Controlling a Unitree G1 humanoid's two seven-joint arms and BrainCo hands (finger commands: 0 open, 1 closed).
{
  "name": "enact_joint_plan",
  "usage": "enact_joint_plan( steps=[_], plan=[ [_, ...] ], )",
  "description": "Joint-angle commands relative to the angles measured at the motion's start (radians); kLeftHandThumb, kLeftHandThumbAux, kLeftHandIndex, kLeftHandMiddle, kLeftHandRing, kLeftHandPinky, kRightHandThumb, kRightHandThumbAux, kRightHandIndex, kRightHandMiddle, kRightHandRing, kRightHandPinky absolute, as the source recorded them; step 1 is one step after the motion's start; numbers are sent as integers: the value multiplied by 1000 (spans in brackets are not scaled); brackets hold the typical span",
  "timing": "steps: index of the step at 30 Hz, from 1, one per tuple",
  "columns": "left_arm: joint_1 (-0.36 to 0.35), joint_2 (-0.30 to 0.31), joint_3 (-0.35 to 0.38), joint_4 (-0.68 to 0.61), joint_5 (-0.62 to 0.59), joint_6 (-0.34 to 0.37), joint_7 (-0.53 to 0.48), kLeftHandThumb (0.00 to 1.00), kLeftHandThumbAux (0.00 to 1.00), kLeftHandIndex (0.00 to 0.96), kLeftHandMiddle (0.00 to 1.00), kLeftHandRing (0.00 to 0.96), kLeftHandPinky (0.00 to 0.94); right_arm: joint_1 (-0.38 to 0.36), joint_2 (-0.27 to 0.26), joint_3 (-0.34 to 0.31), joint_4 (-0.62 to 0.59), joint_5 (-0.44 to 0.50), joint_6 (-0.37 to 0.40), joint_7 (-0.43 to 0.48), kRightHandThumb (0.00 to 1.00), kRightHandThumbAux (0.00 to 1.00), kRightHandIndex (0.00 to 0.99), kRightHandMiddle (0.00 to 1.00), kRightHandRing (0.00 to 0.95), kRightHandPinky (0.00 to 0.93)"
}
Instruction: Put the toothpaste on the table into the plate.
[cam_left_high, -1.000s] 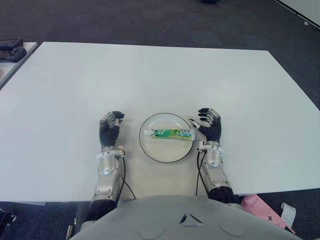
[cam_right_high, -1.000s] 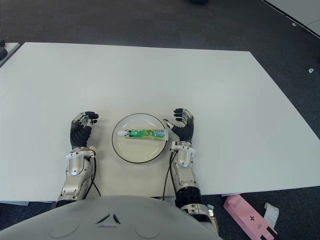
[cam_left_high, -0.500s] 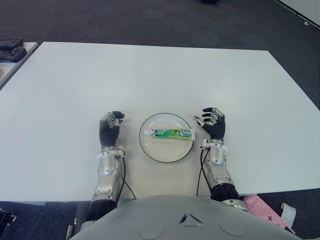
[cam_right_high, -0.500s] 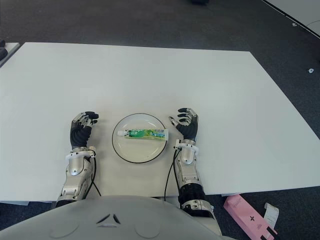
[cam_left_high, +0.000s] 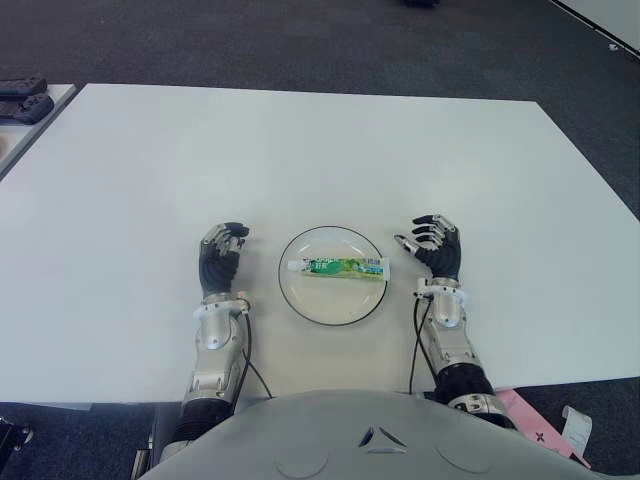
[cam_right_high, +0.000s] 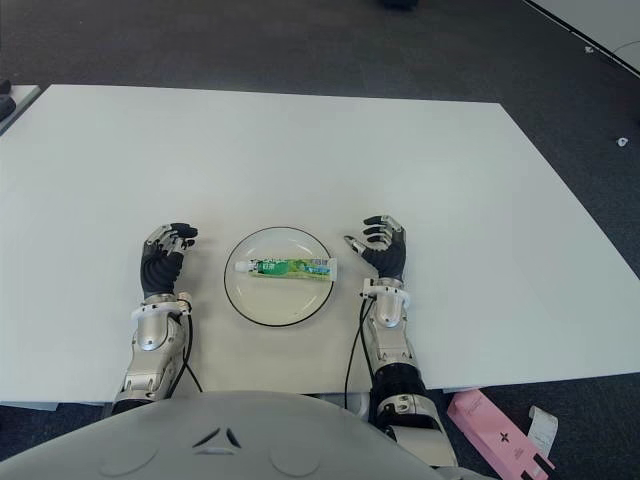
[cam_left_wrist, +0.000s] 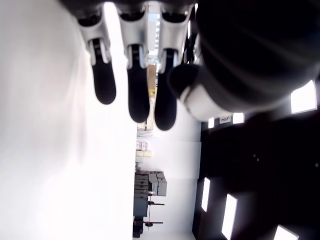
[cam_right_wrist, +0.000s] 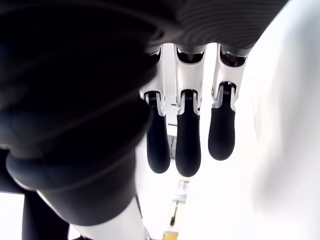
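At the near edge of a white table (cam_left_high: 330, 150), the robot's two forearms reach forward on either side of a round white plate (cam_left_high: 300, 300) with a dark rim. The right hand (cam_left_high: 436, 251) shows just to the right of the plate, clear of its rim, its fingers (cam_right_wrist: 188, 145) extended and loosely spread with nothing between them. The left hand (cam_left_high: 219, 255) shows a little way off the plate's left side, its fingers (cam_left_wrist: 135, 95) relaxed with a slight curl and likewise holding nothing. Between the two hands, the toothpaste (cam_left_high: 337, 267) lies flat inside the plate, a green-and-white tube running crosswise with its cap toward the robot's left; neither hand touches it. Beyond the plate the table stretches bare to its far edge, where dark carpet (cam_left_high: 300, 40) begins. A pink box (cam_right_high: 495, 432) lies on the floor below the table's near right corner.
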Motion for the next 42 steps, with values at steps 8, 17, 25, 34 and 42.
enact_joint_plan(
  steps=[8, 17, 25, 34, 42],
  plan=[
    [24, -36, 6, 25, 26, 55, 40, 713, 723, 420, 429, 386, 369, 74, -2, -1, -24, 5, 130, 25, 138, 998, 434, 471, 495, 508],
    [29, -37, 3, 12, 28, 68, 42, 710, 724, 419, 434, 390, 362, 92, -2, 7, -72, 4, 169, 34, 653, 757, 423, 478, 506, 515],
    [32, -39, 3, 3, 28, 71, 43, 710, 724, 419, 435, 394, 375, 103, -11, 22, -96, 3, 163, 66, 698, 735, 423, 483, 507, 512],
    [35, -35, 1, 0, 21, 66, 30, 707, 724, 419, 439, 397, 370, 114, -29, 45, -98, 15, 109, 135, 698, 735, 425, 497, 520, 520],
    [37, -38, 2, -8, 16, 80, 31, 709, 724, 420, 449, 402, 357, 131, -39, 61, -133, 4, 106, 173, 695, 737, 425, 481, 508, 498]
  ],
)
